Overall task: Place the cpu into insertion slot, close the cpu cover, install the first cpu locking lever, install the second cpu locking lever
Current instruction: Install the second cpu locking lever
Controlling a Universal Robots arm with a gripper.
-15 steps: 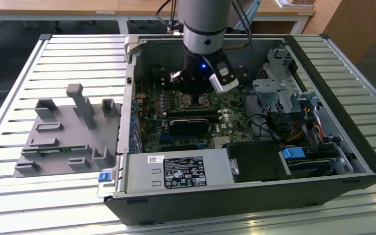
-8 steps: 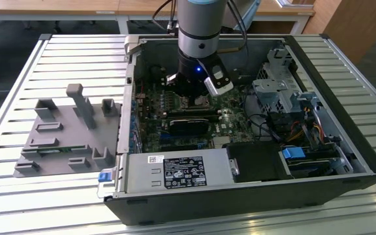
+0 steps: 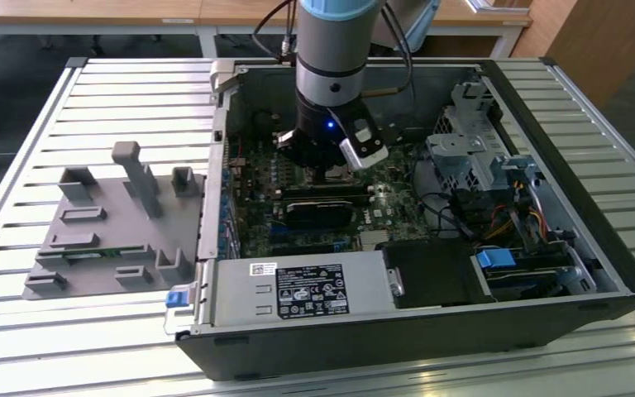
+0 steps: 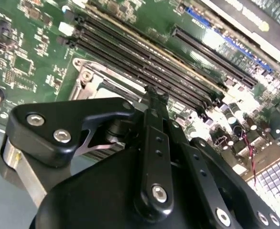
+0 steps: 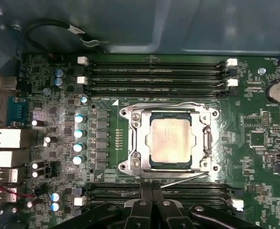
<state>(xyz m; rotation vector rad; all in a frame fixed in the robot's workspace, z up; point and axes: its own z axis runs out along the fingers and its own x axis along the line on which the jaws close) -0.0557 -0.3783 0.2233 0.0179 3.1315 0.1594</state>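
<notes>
Exterior view: grey plastic fixture (image 3: 113, 227) on slatted table (image 3: 31, 331), then open case. First wrist view: matte square cpu (image 5: 171, 139) seated in insertion slot (image 5: 130, 164), silver cpu cover (image 5: 139, 143) shut around it. Black gripper (image 5: 152, 194) just beside socket, fingers pressed together, holding nothing.

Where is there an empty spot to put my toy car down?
The slatted table is bare behind the grey fixture on the exterior view's left, and along the near edge in front of the computer case. Inside the case it is crowded: the end effector hangs over the circuit board beside the cpu.
</notes>
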